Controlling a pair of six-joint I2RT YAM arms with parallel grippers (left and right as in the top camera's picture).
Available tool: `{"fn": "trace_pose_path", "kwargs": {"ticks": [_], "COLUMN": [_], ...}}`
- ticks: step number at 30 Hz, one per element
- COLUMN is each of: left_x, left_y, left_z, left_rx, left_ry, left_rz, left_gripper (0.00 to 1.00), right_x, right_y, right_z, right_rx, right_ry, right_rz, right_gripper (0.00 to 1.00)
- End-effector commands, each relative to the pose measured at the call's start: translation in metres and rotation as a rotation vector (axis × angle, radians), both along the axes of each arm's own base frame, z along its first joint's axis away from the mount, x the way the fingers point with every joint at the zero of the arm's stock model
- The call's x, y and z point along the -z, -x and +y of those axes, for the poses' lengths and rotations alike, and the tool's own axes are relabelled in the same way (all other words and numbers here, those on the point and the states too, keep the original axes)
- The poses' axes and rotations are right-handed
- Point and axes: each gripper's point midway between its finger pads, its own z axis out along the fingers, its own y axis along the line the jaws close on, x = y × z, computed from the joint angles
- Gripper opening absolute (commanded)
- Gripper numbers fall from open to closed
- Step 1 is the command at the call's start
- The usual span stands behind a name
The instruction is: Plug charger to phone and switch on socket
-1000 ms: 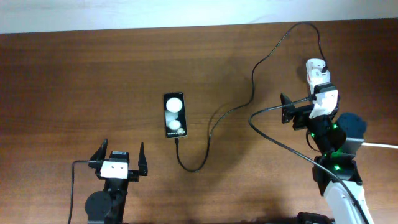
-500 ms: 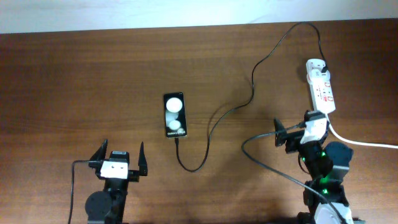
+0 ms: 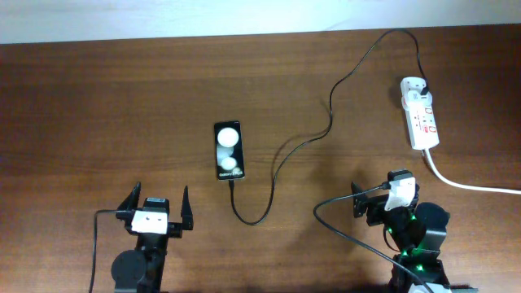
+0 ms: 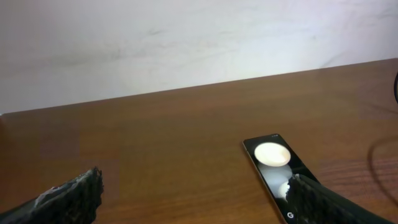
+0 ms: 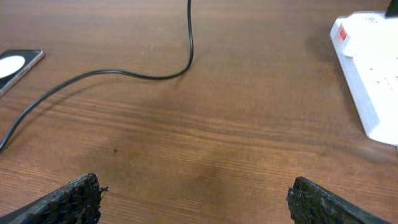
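The phone (image 3: 229, 150) lies face up left of centre; it also shows in the left wrist view (image 4: 277, 174) and at the left edge of the right wrist view (image 5: 15, 64). The charger cable (image 3: 330, 114) runs from the phone's near end, where its tip (image 3: 232, 182) touches, in a loop to its plug (image 3: 424, 85) in the far end of the socket (image 3: 422, 120). The cable (image 5: 124, 73) and socket (image 5: 370, 74) show in the right wrist view. My left gripper (image 3: 157, 198) (image 4: 199, 202) is open and empty, near the phone. My right gripper (image 3: 383, 194) (image 5: 199, 199) is open and empty, short of the socket.
The socket's thick white cord (image 3: 468, 186) runs off the right edge, just right of my right arm. A black robot cable (image 3: 342, 203) loops beside the right gripper. A white wall (image 4: 186, 43) stands behind the wooden table (image 3: 98, 106).
My right arm has pulled back from over the socket toward the table's front edge, and the socket is now uncovered. The left arm, phone and charger have not moved.
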Motion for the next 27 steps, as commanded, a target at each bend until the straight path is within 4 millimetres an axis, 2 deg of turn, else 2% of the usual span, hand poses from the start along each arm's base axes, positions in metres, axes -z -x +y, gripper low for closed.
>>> {"fn": "trace_pose_path", "kwargs": {"ticks": [1, 17, 24, 27], "left_x": [0.001, 0.001, 0.001, 0.001], "left_y": [0.000, 0.000, 0.000, 0.000], "left_z": [0.004, 0.004, 0.004, 0.004], "left_rx": [-0.019, -0.019, -0.019, -0.019], "left_ry": [0.000, 0.000, 0.000, 0.000], "left_rz": [0.001, 0.001, 0.001, 0.001], "left_gripper": [0.99, 0.99, 0.99, 0.99], "right_x": [0.001, -0.006, -0.029, -0.046], "right_y": [0.005, 0.021, 0.021, 0.022], "right_z": [0.002, 0.005, 0.022, 0.026], "right_rx": [-0.007, -0.007, -0.072, -0.087], "right_ry": [0.006, 0.008, 0.028, 0.037], "right_rz": [0.003, -0.006, -0.115, -0.191], "right_gripper": [0.99, 0.99, 0.99, 0.99]}}
